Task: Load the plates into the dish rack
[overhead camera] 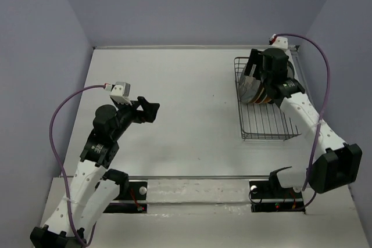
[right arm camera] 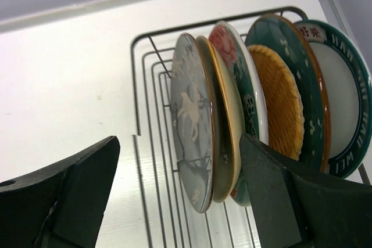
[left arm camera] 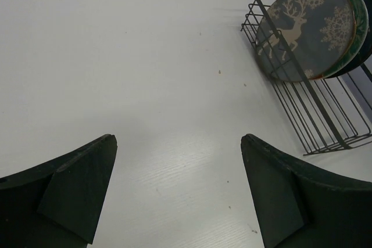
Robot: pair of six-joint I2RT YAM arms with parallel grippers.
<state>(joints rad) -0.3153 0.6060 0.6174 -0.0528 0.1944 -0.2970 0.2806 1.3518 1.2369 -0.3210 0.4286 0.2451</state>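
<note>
White surface, lilac walls. The plates stand on edge, packed together at the far end of the dish rack. The right gripper hangs just above them, spread, pinching nothing. Withdraw it straight upward, clear of the rims, before any sideways swing. The left gripper, also spread, hovers well apart.

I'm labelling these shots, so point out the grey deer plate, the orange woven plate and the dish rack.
grey deer plate (left arm camera: 308, 33), left wrist view, on its grey face.
orange woven plate (right arm camera: 282, 105), right wrist view, on its woven face.
dish rack (overhead camera: 263, 121), top external view, on its bare wire floor.
</note>
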